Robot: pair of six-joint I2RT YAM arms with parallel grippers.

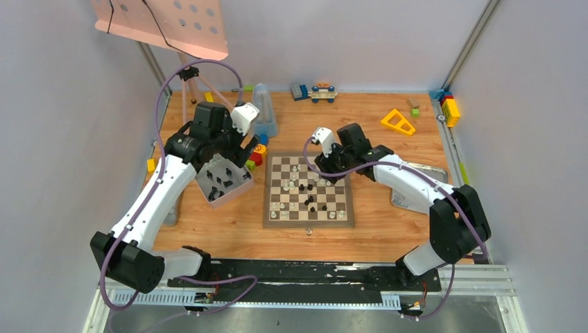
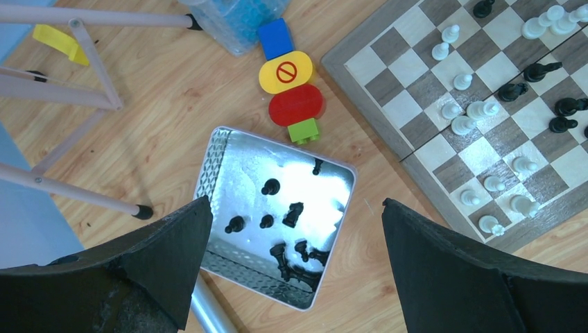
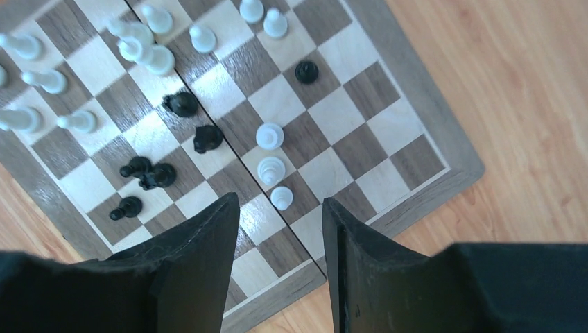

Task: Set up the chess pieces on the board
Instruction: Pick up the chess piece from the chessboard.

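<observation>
Nearest, at the table's edge, two arm bases on a black strip. A bit farther in, flat on the wooden table (image 1: 222,236), the chessboard (image 1: 291,223), in the middle between both arms. On its squares, the chess pieces all mixed up: white ones (image 3: 269,135) spread over many squares, black ones (image 3: 208,139) bunched around the middle. Left of the board and near it, a shiny metal tin (image 2: 208,173), with more black pieces (image 2: 294,214) lying loose inside. Right above that tin, the left gripper (image 2: 297,205), fingers spread wide, gripping nothing. Over the far right part of the board, the right gripper (image 3: 281,201), fingers partly apart, clamped on nothing. Just past its tips, one white pawn (image 3: 281,198) standing on a square; touching the fingers or not, hard to tell. By the far left corner of the board, a row of toy blocks (image 2: 286,73): blue, yellow with a red no-entry sign, red, green. Just beyond them, a clear tub (image 1: 263,118) with blue bits inside. Farther still, near the back edge, a little block car (image 1: 323,91), and off to the right a yellow triangle frame (image 1: 398,121). In the far right corner, some bright bricks (image 1: 451,109). Far left and up high, a pink panel with round holes (image 1: 166,24) on thin legs.
</observation>
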